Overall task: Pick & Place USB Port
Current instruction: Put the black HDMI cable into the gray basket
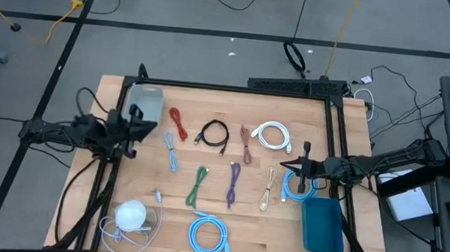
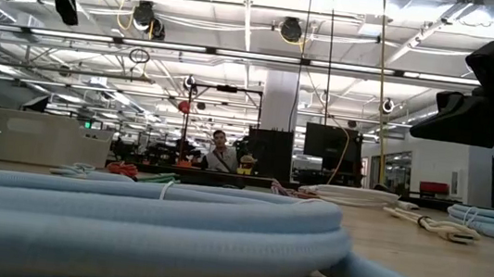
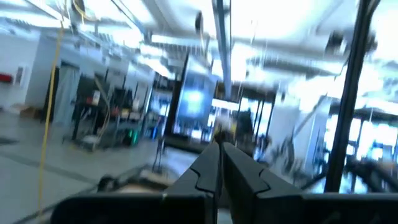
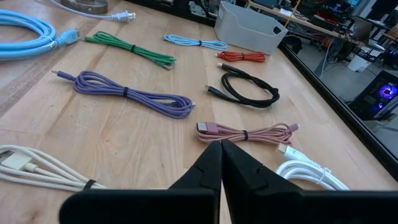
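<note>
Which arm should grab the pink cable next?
Right, probably. The right gripper hovers near the pink cable and its wrist view faces it; the left gripper sits by the grey bin.

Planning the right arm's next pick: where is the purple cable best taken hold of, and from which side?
Grip the purple cable at its black tie, where the strands are bundled. It lies flat and apart from the green cable and pink cable, so the right hand should probably come from above, fingers across the bundle.
</note>
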`<state>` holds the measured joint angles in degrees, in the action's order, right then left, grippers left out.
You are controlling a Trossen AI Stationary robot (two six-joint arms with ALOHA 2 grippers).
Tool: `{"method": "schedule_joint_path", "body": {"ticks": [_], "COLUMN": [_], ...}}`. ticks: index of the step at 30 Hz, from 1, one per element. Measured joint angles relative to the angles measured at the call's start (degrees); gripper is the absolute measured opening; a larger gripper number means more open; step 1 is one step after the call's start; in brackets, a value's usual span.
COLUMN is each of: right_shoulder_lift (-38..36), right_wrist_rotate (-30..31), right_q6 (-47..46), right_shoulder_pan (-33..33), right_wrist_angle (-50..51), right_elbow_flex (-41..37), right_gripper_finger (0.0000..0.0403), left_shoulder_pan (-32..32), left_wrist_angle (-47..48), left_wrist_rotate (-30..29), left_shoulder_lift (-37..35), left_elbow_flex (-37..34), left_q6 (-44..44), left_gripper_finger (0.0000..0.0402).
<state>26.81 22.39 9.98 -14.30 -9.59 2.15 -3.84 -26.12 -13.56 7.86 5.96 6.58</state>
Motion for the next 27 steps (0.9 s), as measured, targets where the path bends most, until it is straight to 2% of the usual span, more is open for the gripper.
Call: {"method": "schedule_joint_path", "body": {"ticks": [4,8,12,14,17,21,22,24,27], "right_shoulder_lift": [0.00,0.00,0.05,0.05,0.50,1.70,1.75,1.70,1.79], "right_wrist_rotate": [0.00,0.00,0.00,-0.07,-0.52,-9.86,-10.64,-9.94,-4.69], "right_q6": [1.50,3.27,4.35,1.66,-0.18,-4.35,-4.94,-3.60,2.36], "right_shoulder_pan": [-0.01,0.01,0.01,0.01,0.04,0.02,0.02,0.09,0.45], "right_wrist_angle": [0.01,0.01,-2.69,-10.07,-29.35,-52.57,-57.13,-63.56,-67.45], "right_elbow_flex": [0.00,-0.01,0.00,-0.01,-0.02,-0.02,-0.02,-0.02,-0.02], "right_gripper_finger": [0.0000,0.0000,0.0000,0.0000,0.0000,0.0000,0.0000,0.0000,0.0000], "left_shoulder_pan": [0.00,0.00,0.00,0.00,0.02,0.14,0.32,1.12,2.92], "left_wrist_angle": [-3.16,-2.70,-2.18,-0.67,1.79,1.93,1.85,1.87,1.96], "left_wrist_rotate": [-0.10,-1.19,-7.53,-11.41,-15.45,-18.12,-18.64,-19.72,-21.69], "left_shoulder_lift": [0.00,0.02,0.02,0.00,0.39,1.32,1.49,1.62,1.62], "left_elbow_flex": [0.00,0.00,0.00,0.02,-0.02,0.00,0.00,0.00,0.00], "left_q6": [-3.16,-12.64,-15.96,-14.14,-16.45,-22.72,-23.86,-25.22,-25.72], "left_gripper_finger": [0.0021,0.0021,0.0021,0.0021,0.0021,0.0021,0.0021,0.0021,0.0021]}}
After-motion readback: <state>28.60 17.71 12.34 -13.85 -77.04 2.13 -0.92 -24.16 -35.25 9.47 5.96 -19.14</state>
